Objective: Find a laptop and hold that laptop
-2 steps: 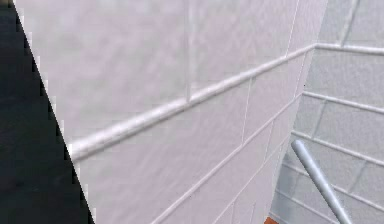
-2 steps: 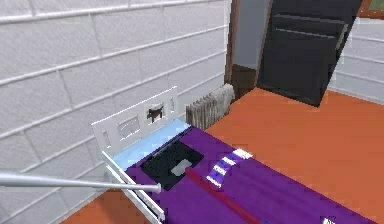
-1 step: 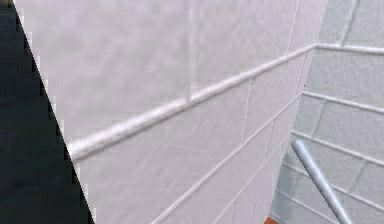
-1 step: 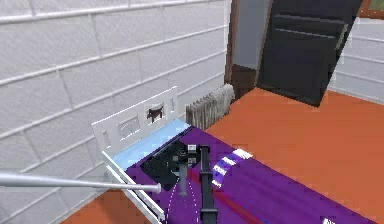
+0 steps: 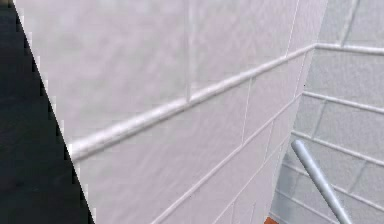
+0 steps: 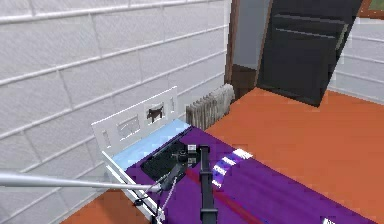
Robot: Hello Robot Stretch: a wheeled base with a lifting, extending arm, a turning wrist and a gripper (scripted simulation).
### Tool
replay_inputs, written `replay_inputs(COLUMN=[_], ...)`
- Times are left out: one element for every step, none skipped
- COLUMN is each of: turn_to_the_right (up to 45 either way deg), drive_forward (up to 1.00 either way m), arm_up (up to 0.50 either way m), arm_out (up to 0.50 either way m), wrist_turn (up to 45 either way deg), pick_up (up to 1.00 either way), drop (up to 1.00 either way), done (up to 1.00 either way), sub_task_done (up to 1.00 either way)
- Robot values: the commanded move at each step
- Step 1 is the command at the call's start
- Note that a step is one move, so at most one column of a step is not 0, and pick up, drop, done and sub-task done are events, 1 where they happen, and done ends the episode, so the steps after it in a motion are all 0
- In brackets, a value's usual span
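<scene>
In the forward view, you are facing a dark surface (image 5: 25,150) along the left edge. A white panelled wall (image 5: 180,90) is running close across the middle, and a grey bar (image 5: 322,182) is slanting down at the lower right.

In the arm side view, take the bed (image 6: 285,195) as your mark. A thin grey rod (image 6: 60,181) is lying across the picture left of the bed's head end. A white wall (image 6: 90,70) is standing behind the bed. A white headboard (image 6: 135,122) is standing at the bed's head, and a light blue pillow (image 6: 128,158) is lying on the bed just beside it. A dark flat shape (image 6: 163,158), likely the laptop, is lying on the bed's purple cover next to the pillow. The gripper (image 6: 165,182) is showing right at that shape, so you cannot tell the claw's state or whether it is holding anything. The arm (image 6: 206,198) is rising across the bed from the bottom edge. A radiator (image 6: 212,105) is standing against the wall beyond the bed's head. A dark door (image 6: 305,50) is standing well apart from the bed, across the orange floor (image 6: 320,130).
</scene>
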Motion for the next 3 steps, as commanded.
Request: replay_inputs(turn_to_the_right=[0.0, 0.0, 0.0], drive_forward=[0.00, 0.00, 0.00], arm_up=[0.00, 0.00, 0.00], arm_out=[0.00, 0.00, 0.00], wrist_turn=[45.0, 45.0, 12.0], pick_up=[0.00, 0.00, 0.00], drop=[0.00, 0.00, 0.00], done=[0.00, 0.00, 0.00], sub_task_done=[0.00, 0.00, 0.00])
